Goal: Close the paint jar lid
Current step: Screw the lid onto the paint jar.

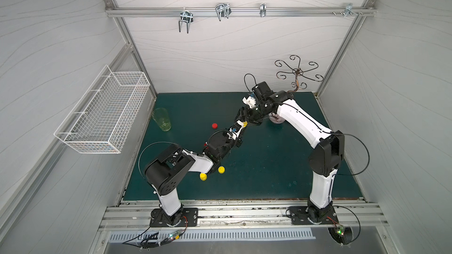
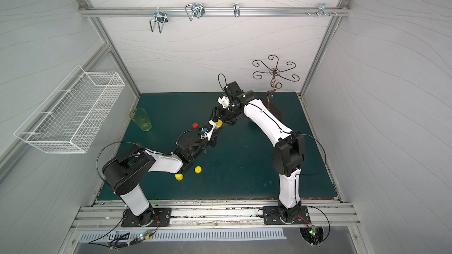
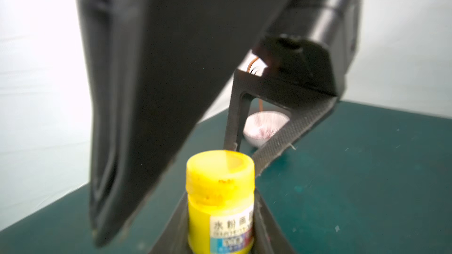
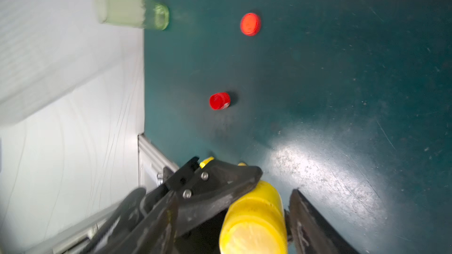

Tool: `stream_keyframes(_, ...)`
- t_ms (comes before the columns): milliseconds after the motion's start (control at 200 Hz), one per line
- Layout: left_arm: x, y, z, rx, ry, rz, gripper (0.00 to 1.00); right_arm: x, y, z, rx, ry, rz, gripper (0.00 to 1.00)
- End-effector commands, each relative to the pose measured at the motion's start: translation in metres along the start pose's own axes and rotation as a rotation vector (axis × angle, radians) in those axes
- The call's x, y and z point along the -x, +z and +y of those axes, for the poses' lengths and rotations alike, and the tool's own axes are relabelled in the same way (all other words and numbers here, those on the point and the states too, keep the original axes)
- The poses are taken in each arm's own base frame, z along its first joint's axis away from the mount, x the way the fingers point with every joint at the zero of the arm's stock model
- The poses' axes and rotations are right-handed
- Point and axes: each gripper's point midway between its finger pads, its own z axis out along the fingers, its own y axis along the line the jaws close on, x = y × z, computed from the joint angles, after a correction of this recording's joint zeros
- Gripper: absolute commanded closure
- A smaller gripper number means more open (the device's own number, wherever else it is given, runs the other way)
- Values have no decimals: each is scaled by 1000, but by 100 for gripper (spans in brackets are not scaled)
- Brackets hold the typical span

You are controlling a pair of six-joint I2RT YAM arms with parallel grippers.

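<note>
Paint jar [image 3: 220, 218] clamped in shut left claw [image 1: 241, 127], braced against twisting. Lid [image 3: 220, 169] seated on jar, flanked by parted jaws of right claw [image 1: 248, 118], ungripped.

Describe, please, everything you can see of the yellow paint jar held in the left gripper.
The yellow paint jar is a small, opaque, plastic-looking cylinder with a white printed label bearing Chinese characters. Its yellow lid sits on top, with dried paint crusting the rim below it; how tight it is cannot be told. The left gripper clamps its body, apparently off the green mat. The right gripper is open, its fingers flanking the lid.
</note>
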Motion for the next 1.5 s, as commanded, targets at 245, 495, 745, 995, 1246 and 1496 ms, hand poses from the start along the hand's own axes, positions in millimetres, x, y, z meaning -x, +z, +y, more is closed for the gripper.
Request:
stream_keyframes(245, 34, -23, -21, -202, -135, -142, 90, -27, -51, 3, 40, -347, 85, 21)
stream_keyframes(495, 41, -40, -26, -342, -207, -130, 90, -51, -44, -5, 110, -773, 59, 23)
stream_keyframes(745, 38, -40, -29, -362, -205, -111, 89, -48, -42, 12, 203, -852, 29, 23)
stream_keyframes(995, 39, -39, -29, -368, -204, -114, 89, -50, -33, 15, 182, -862, 69, 27)
stream_keyframes(1246, 37, -38, -30, -367, -204, -109, 89, -55, -17, 15, 177, -849, 118, 33)
stream_keyframes(1496, 37, -37, -29, -362, -199, -107, 89, -50, -15, 15, 170, -822, 118, 54)
